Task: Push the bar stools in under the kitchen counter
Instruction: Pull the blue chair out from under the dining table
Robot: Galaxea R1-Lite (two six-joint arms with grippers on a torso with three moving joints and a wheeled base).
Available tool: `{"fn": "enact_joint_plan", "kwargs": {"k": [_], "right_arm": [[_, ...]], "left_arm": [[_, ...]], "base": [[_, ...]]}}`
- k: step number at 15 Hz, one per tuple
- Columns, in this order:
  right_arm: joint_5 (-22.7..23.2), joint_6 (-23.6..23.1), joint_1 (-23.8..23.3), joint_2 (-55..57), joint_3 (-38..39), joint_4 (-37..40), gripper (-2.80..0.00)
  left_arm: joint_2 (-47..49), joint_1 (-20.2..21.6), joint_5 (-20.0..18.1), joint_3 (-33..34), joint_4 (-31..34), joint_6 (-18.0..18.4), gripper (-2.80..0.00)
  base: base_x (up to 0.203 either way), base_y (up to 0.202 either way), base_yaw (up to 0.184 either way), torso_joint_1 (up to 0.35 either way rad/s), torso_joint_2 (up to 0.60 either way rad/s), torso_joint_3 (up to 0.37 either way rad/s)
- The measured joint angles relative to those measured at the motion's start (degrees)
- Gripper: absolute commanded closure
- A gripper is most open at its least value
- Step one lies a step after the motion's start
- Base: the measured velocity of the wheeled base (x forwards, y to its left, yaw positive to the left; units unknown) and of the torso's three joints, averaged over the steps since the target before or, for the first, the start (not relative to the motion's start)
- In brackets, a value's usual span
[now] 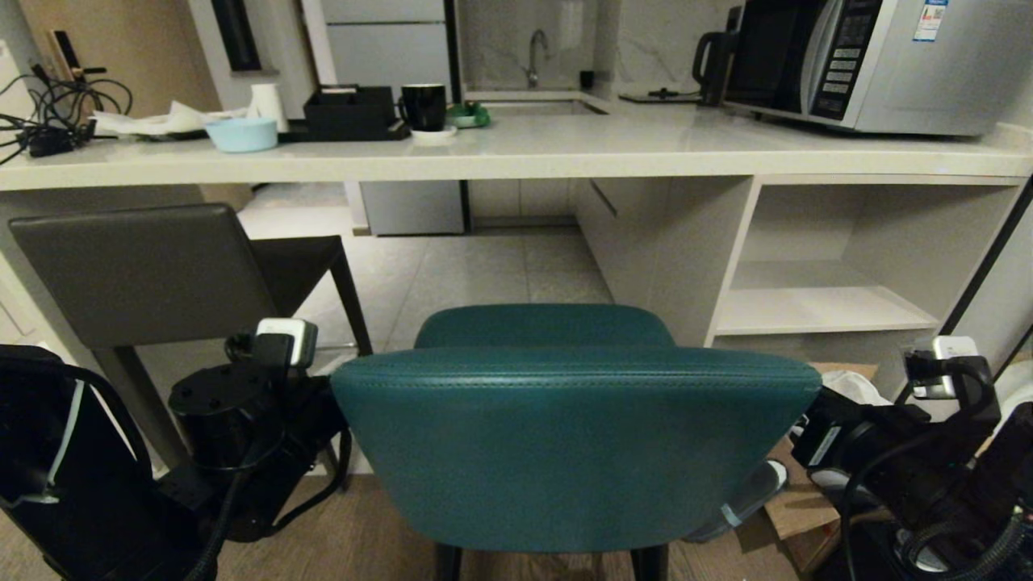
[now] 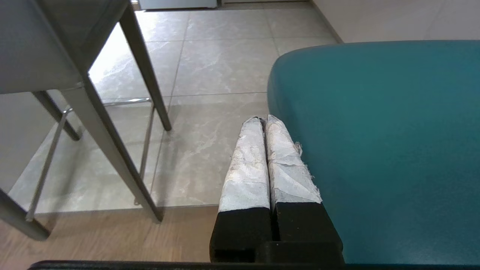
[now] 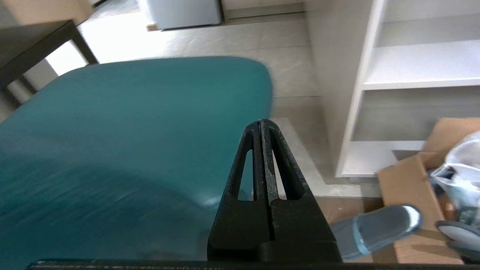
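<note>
The teal bar stool [image 1: 565,436] stands right in front of me, its curved back facing me, out from the pale kitchen counter [image 1: 516,157]. The dark grey bar stool [image 1: 161,270] stands to its left, partly under the counter edge. My left gripper [image 2: 263,120] is shut with nothing in it, its taped fingers lying along the left side of the teal stool [image 2: 375,142]. On the other side, my right gripper [image 3: 261,122] is shut and empty, close beside the right edge of the teal stool [image 3: 131,131]. In the head view only both arms' wrists show, either side of the stool back.
White open shelving [image 1: 823,307] stands under the counter at the right. A cardboard box [image 3: 412,180] with bags and grey slippers [image 3: 375,228] lies on the floor at my right. A microwave [image 1: 880,56], a black mug [image 1: 424,105] and a blue bowl [image 1: 242,133] sit on the counter.
</note>
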Motion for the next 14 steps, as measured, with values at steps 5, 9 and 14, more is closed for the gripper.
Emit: {"fn": "enact_joint_plan", "kwargs": {"k": [5,9,14], "right_arm": [[-0.1,-0.1,2.5,-0.4,0.3,0.0,0.0],[-0.2,0.0,2.4,1.6,-2.1,0.1,0.0],[-0.8,0.1,2.0,5.5,-6.9,0.1,0.0]], "left_arm": [[0.0,-2.0,0.4,0.3,0.0,0.0,0.0],[-0.1,-3.1,0.5,1.0,0.0,0.0,0.0],[-0.7,-5.3,0.5,2.4,0.0,0.2,0.0]], "base": [[0.0,0.0,0.0,0.0,0.0,0.0],[0.0,0.0,0.0,0.0,0.0,0.0],[0.0,0.0,0.0,0.0,0.0,0.0]]}}
